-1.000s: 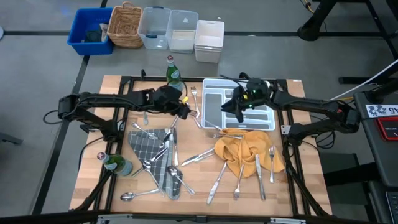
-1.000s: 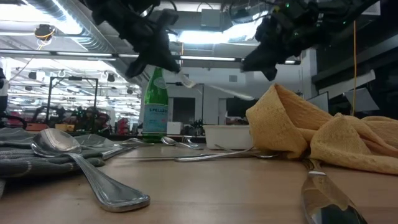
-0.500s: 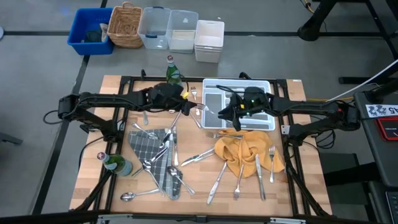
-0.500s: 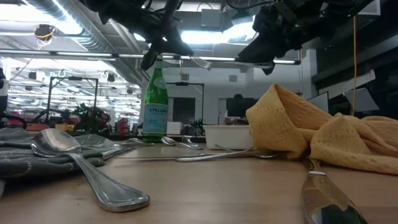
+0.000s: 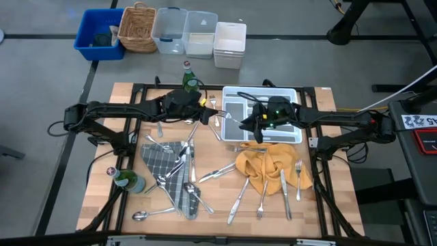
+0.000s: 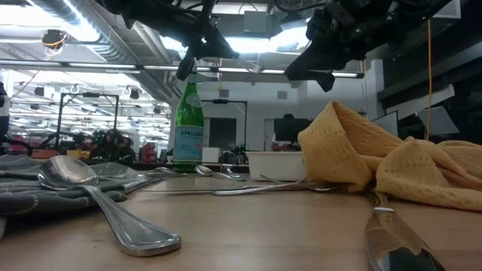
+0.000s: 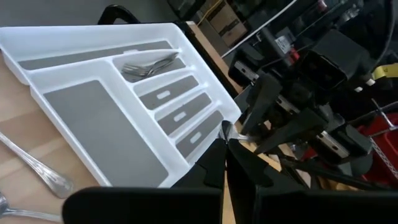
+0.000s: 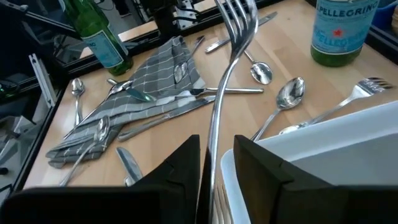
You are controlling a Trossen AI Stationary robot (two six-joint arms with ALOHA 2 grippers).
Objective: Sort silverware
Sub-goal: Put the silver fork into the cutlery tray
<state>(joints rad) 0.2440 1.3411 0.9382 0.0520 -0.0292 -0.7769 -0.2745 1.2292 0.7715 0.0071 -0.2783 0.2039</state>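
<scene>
Above the tray's edge, left gripper jaws pinch one fork; right partly open

2 dark, slim jointed arms; the right arm shows a green light beside its wrist.

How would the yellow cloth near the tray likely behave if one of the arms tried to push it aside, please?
The yellow cloth lies crumpled in soft folds, so it would probably bunch up rather than slide as one piece. Several pieces of silverware lie on and against it, so a push would likely drag or scatter them. It looks light.
</scene>
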